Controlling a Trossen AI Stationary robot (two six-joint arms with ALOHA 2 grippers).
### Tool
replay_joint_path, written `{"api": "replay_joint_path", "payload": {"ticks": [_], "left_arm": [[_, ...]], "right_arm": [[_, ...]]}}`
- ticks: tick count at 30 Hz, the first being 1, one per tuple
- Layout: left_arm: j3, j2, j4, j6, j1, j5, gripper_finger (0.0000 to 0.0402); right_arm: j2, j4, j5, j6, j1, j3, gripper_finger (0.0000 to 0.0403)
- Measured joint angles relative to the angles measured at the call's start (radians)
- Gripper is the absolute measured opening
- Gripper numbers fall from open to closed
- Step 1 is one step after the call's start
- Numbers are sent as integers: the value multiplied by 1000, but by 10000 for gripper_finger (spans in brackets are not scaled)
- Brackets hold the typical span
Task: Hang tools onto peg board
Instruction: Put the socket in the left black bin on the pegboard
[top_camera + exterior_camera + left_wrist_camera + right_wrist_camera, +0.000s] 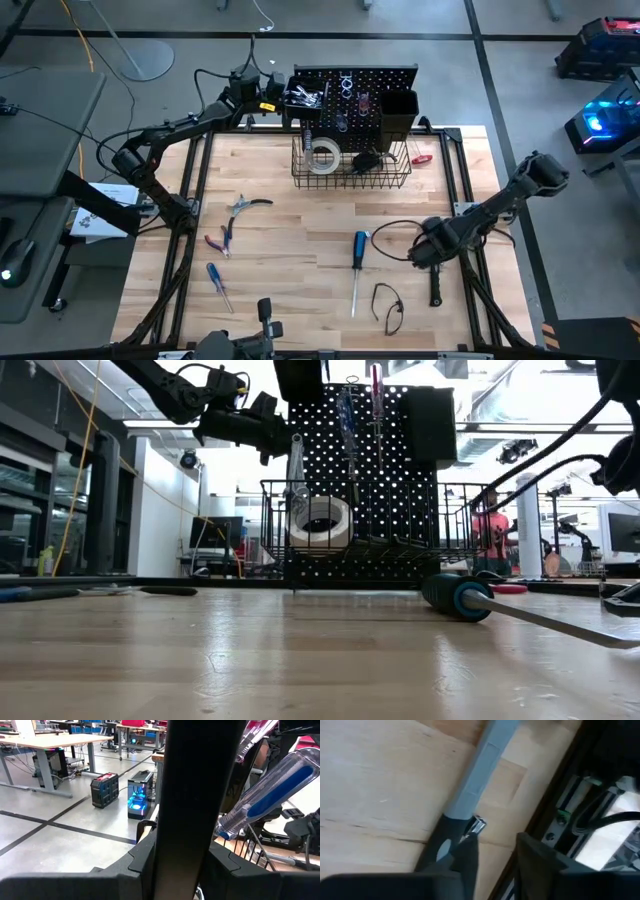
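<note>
- High view: the peg board stands at the far edge of the table, in the middle. Some tools already hang on it, and a white tape roll lies in its wire basket.
- The left gripper is up at the far left side of the peg board. Its fingers are at the black bin of small metal parts. In the low view a silver wrench hangs on the peg board beside it.
- The right gripper is low over the near right part of the table. Its fingers stand apart and hold nothing. The black-handled hammer lies flat on the wood just beside them.
- More tools wait on the table: a big blue screwdriver in the middle, a small blue screwdriver at the near left, and red pliers on the left.
- What could go wrong on the left: the wrench is thin and smooth. It could slip, or miss its place and drop behind the board.
- It could also bump the clear blue-handled screwdriver hanging close by and knock it off.
- What could go wrong on the right: the hammer looks heavy at its head. Grabbed far down the handle, it could tip, swing and fall.
- The fingers might also close beside the handle and push the hammer away.
- Writing: I cannot read any brand, label or words on the tools or the board.
</note>
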Motion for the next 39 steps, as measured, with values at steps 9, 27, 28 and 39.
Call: {"api": "replay_joint_path", "payload": {"ticks": [9, 27, 28, 39], "left_arm": [[0, 0, 0, -7, 0, 0, 108], [0, 0, -1, -22, 0, 2, 108], [0, 0, -2, -20, 0, 2, 108], [0, 0, -2, -11, 0, 2, 108]], "right_arm": [[4, 25, -40, 89, 9, -42, 203], [27, 377, -76, 534, 27, -200, 204], [27, 378, -75, 529, 25, -201, 204], [30, 221, -4, 188, 18, -138, 204]]}}
